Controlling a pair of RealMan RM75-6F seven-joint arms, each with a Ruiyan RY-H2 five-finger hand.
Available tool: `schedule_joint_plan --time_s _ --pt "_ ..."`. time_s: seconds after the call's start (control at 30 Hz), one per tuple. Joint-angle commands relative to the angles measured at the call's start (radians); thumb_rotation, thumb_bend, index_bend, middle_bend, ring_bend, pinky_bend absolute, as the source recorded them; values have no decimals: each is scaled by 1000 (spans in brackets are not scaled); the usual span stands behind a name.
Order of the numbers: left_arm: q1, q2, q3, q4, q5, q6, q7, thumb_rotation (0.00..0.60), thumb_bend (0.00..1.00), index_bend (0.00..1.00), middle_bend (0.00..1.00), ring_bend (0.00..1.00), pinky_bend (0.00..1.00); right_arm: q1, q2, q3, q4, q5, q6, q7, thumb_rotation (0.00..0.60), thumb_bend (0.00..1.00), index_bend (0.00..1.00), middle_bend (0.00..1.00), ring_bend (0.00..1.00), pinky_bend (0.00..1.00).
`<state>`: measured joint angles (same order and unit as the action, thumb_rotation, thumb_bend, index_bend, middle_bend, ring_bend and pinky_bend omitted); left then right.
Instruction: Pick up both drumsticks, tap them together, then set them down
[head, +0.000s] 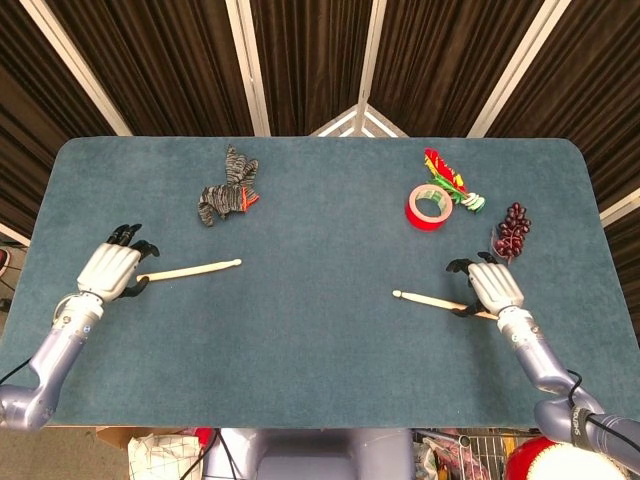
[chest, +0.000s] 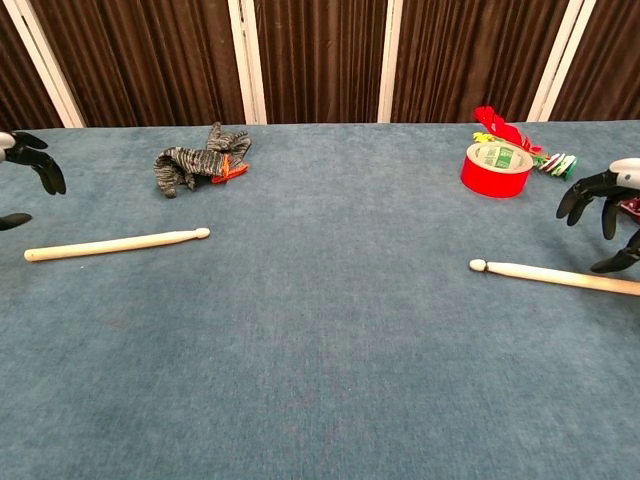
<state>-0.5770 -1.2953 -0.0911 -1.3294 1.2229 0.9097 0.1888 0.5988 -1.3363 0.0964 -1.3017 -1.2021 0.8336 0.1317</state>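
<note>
**Both sticks flat on the table, my hands spread above their butt ends**

My left hand (head: 110, 270) sits at the left side of the table (head: 320, 330), fingers spread apart and holding nothing. In the chest view only its dark fingertips (chest: 45, 170) show at the frame edge, lifted off the cloth and parted. The left stick (head: 190, 269) lies flat on the blue surface just beside that hand, its butt end by my fingers and its tip pointing toward the middle of the table. From the chest view the stick (chest: 115, 242) rests clear of my fingertips; whether the thumb brushes the butt end I cannot tell.

My right hand (head: 493, 285) is at the right side, fingers likewise splayed and gripping nothing. The right stick (head: 435, 300) lies flat with its tip toward the centre and its butt end running under my hand. In the chest view my right fingers (chest: 590, 195) arch over the stick (chest: 550, 274) with a gap between them and the wood; one lower digit comes down close to it, though contact is unclear.

Behind my right hand sit a red tape roll (head: 429, 206), a bright feathered shuttlecock and a dark grape bunch (head: 513, 231). A striped grey glove (head: 228, 190) lies behind the left stick, well apart from it.
</note>
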Motion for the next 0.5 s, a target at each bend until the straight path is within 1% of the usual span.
schedule_joint_plan --time_s 0.03,0.1,0.13,0.17,0.23,0.3,0.37,0.43,0.47,0.5 --pt "18 49 -8 -72 -10 31 1 600 530 306 274 0 29 -8 46 25 -60 6 27 -6 600 114 306 308 452 95" --pt "71 117 -9 -183 -4 121 -10 600 530 304 278 0 29 -41 94 42 -145 -9 100 14 600 114 306 308 452 95" --pt "87 132 -8 -210 -4 147 -6 600 530 307 274 0 29 -51 104 44 -167 -12 119 16 600 114 306 308 452 95" --pt "118 157 -6 -260 -6 201 7 600 530 312 269 0 29 -72 122 43 -208 -20 155 14 600 114 306 308 451 95" --pt "166 186 3 -323 -2 280 23 600 529 323 251 0 29 -106 147 31 -261 -47 214 0 600 113 306 308 428 95" --pt "196 203 13 -360 8 327 34 600 528 321 230 0 29 -131 163 17 -292 -71 257 -21 600 114 306 308 401 95" --pt "217 214 20 -383 10 355 39 600 526 316 211 0 29 -149 171 6 -309 -86 286 -42 600 114 306 295 328 95" --pt "246 227 29 -410 8 392 49 600 525 306 190 0 29 -177 177 -7 -327 -103 335 -78 600 114 306 258 264 95" --pt "269 238 40 -428 8 418 57 600 512 297 181 0 29 -202 178 -18 -338 -117 381 -109 600 113 306 236 238 95" --pt "284 247 47 -440 4 433 61 600 499 290 175 0 29 -220 178 -24 -342 -124 413 -130 600 114 306 223 226 95"
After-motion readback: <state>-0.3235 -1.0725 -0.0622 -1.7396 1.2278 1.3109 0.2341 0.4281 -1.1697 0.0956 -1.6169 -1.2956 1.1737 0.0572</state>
